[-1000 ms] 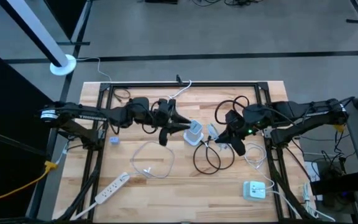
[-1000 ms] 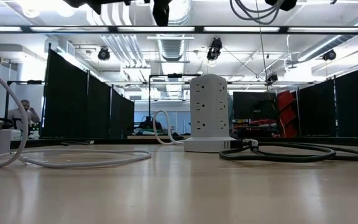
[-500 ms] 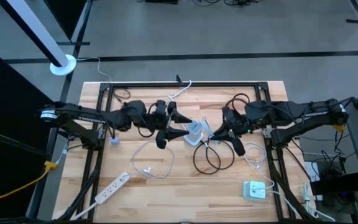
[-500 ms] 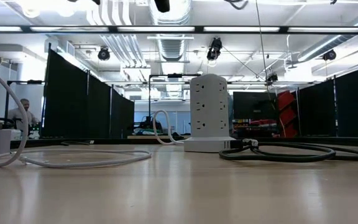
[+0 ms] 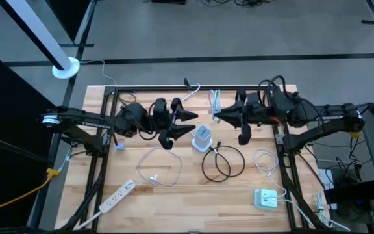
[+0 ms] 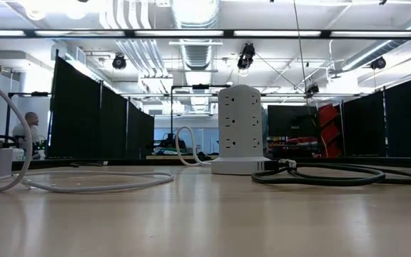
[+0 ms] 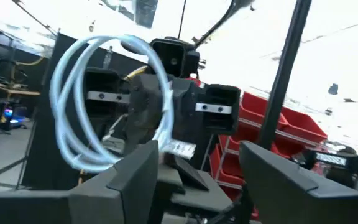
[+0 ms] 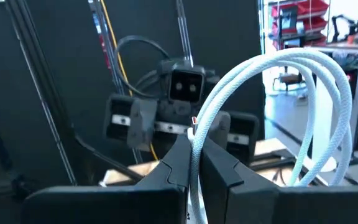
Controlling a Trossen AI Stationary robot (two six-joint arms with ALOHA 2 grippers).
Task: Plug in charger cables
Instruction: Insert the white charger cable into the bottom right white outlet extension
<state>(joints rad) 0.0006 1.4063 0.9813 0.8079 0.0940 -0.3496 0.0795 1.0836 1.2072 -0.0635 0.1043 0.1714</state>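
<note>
Right pincer (image 5: 221, 116): clamped shut on a looped white cable (image 5: 213, 101), pinched between the closed fingers (image 8: 178, 163) in its own wrist view. Lifted since a second ago, higher up and back toward the far edge. Previously lower, but still above the level of the socket tower (image 5: 202, 138), cable trailing by it. Now well clear of the tower, loop hanging in the air.

Left pincer (image 5: 182, 127): fingers wide apart, nothing held. Opened over the last second from a half-closed stance. Pulled back slightly from the tower, hovering high up on its far-left. Faces the right pincer across the gap; white loop in plain sight in the left wrist view.

Both gone from the top of the low view, where dark parts showed a second ago.

Unchanged on the desk: black cable (image 5: 223, 162) coiled by the tower's foot, its end apparently at the base, though too small to confirm. Second white loop lying loose nearer the left side. Power strip (image 5: 115, 197) at the near-left corner, charger block (image 5: 265, 198) at the near-right.

Judgement: looks like a reposition or handover in mid-air, plug end not yet presented to any socket. Plug itself not made out. White cable still to be plugged in.
</note>
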